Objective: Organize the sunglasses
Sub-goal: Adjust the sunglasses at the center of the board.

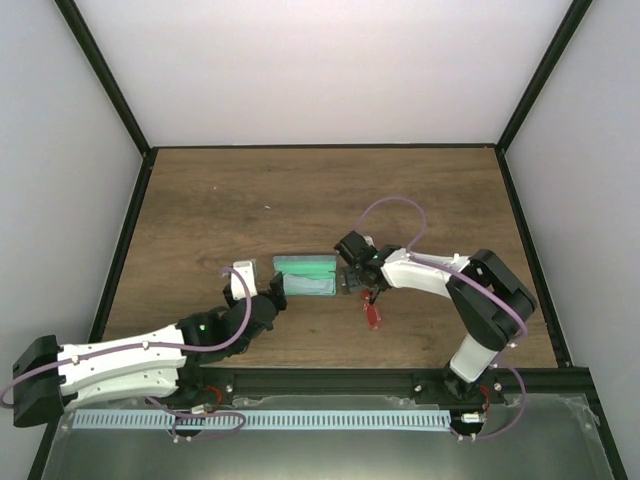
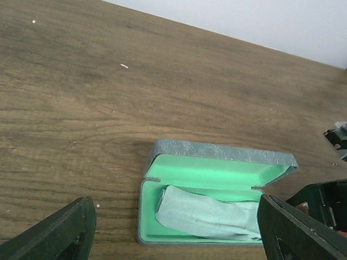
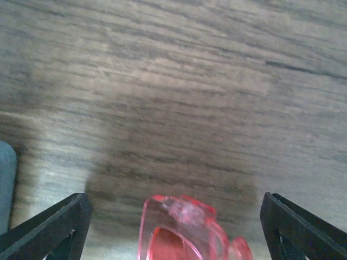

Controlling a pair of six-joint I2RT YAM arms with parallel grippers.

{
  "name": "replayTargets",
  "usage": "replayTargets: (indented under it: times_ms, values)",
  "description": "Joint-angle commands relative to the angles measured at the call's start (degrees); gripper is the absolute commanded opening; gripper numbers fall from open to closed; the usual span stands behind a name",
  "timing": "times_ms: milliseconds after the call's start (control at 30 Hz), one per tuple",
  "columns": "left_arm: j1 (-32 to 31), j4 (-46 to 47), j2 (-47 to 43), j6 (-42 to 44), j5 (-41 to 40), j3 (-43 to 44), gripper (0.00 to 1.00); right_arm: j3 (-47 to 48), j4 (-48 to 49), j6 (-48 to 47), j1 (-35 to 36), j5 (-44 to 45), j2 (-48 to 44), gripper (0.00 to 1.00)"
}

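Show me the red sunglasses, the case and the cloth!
sunglasses (image 3: 183, 232): right wrist view, on the red lens.
case (image 2: 217, 152): left wrist view, on the grey lid edge.
cloth (image 2: 206, 215): left wrist view, on its middle.

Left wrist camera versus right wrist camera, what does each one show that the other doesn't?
Left wrist only: the open case with its green lining and the cloth lying inside. Right wrist only: the red sunglasses close up, between the right hand's spread fingers. Both: the wooden table and an open hand, the left hand spread just as wide.
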Motion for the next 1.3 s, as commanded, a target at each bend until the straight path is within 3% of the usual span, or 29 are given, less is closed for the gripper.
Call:
replayTargets:
  times_ms: [0, 200, 433, 567, 700, 867, 1000, 1267]
  values:
    - [0.34, 2.53, 1.04, 0.88, 1.81, 0.22, 0.84, -2.62, -1.45, 1.10, -0.08, 0.22, -4.24, 0.90]
    - [0.30, 5.65, -1.17, 1.21, 5.17, -1.55, 0.83, -12.09, 1.50, 4.97, -0.18, -3.64, -12.39, 0.90]
    - [0.35, 7.27, 1.23, 0.53, 7.54, -1.61, 0.83, -18.92, 7.12, 4.99, 0.13, -9.61, -18.71, 0.63]
    - [0.31, 8.17, 2.01, 0.01, 8.11, -1.93, 0.83, -19.27, 7.16, 5.52, 0.14, -8.14, -17.86, 0.41]
    - [0.30, 8.58, 2.41, -0.22, 8.34, -2.11, 0.83, -19.44, 8.18, 6.09, 0.18, -7.66, -17.75, 0.33]
    - [0.27, 9.71, 4.08, -1.06, 9.01, -2.77, 0.83, -19.20, 9.87, 7.89, 0.22, -6.95, -17.94, 0.27]
    - [0.32, 12.14, 5.95, -2.68, 10.19, -4.08, 0.83, -19.41, 11.48, 10.24, 0.15, -5.19, -20.12, 0.33]
    - [0.12, 16.42, 10.54, -4.30, 12.81, -5.32, 0.83, -19.55, 15.24, 11.32, -2.10, -5.17, -24.04, 0.32]
